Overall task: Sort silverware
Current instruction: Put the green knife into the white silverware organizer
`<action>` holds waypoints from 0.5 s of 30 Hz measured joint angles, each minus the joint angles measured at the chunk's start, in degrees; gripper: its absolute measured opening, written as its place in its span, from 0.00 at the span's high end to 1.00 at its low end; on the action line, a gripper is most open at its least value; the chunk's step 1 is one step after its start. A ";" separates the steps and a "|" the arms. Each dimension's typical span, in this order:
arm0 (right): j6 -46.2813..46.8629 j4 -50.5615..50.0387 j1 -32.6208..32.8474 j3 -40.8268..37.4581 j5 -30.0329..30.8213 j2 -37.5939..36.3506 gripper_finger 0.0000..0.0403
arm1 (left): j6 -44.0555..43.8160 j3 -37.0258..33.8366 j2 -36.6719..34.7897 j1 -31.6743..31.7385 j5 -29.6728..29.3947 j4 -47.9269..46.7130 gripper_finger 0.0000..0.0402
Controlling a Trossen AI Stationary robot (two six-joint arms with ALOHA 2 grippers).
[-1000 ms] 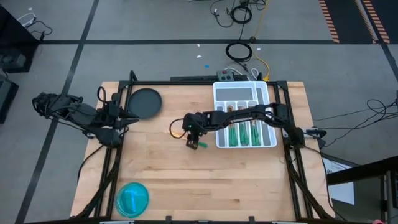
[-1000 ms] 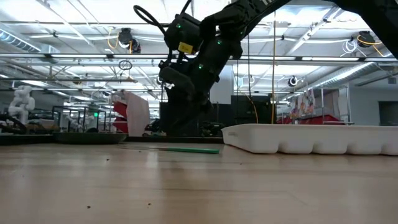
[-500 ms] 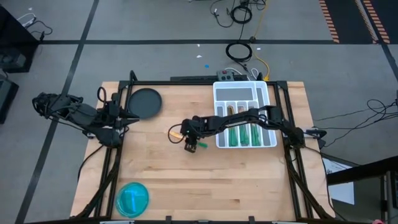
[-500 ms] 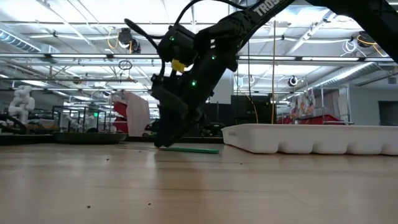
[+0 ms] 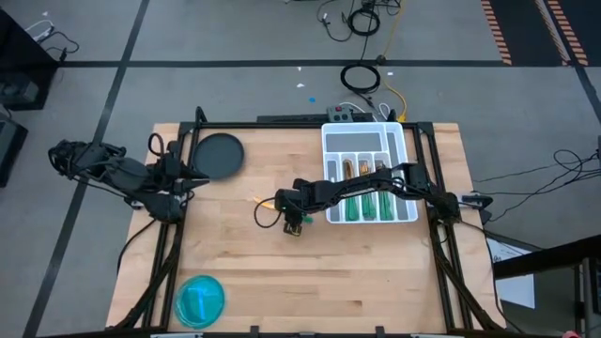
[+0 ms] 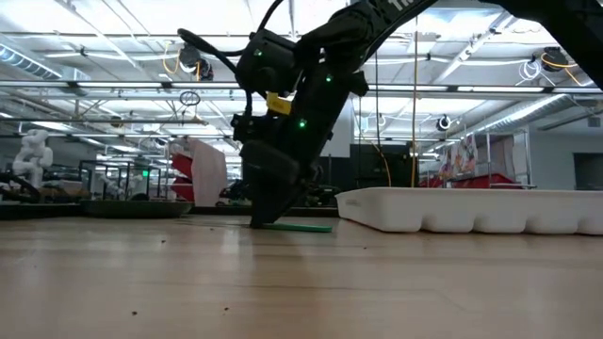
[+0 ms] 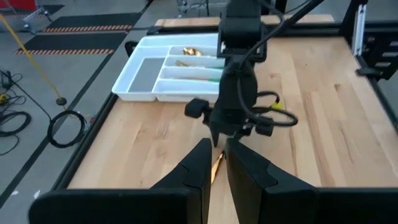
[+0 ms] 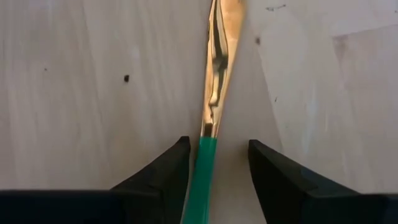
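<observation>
One piece of silverware lies flat on the wood table, its gold head [image 8: 219, 62] pointing away from its green handle [image 8: 200, 180]. In the low view the handle [image 6: 300, 227] shows as a green strip. My right gripper [image 8: 214, 162] points steeply down over it. It is open, with one finger on each side of the handle where it meets the head. I cannot tell whether a finger touches the handle. More silverware [image 5: 366, 202] lies in the white slotted tray [image 5: 371, 141]. My left gripper [image 7: 216, 168] waits above the table's left edge, its fingers a narrow gap apart and holding nothing.
A black plate [image 5: 219, 154] sits at the far left. A blue-green bowl [image 5: 200, 299] sits at the near left corner. The tray's wall [image 6: 471, 209] stands just right of my right gripper. Bare wood stretches across the table's near half.
My right gripper has come down toward the table and a little toward its near edge. It has tipped more steeply downward, and its fingers now reach the silverware piece's handle. The piece has stayed where it lay.
</observation>
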 joint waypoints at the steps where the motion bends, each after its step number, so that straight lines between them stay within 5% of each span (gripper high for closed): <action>1: 0.00 -0.26 0.08 -0.02 0.04 0.00 0.61 | -0.52 0.00 0.00 -0.01 0.00 -0.56 0.86; 7: -1.17 -0.52 -0.33 -0.11 -2.81 -0.02 0.66 | -1.76 0.00 0.01 0.00 0.00 -1.21 0.86; 15: -2.30 -2.24 -0.94 -0.11 -6.65 -0.19 0.97 | -3.03 0.00 0.00 -0.01 0.02 -1.79 0.86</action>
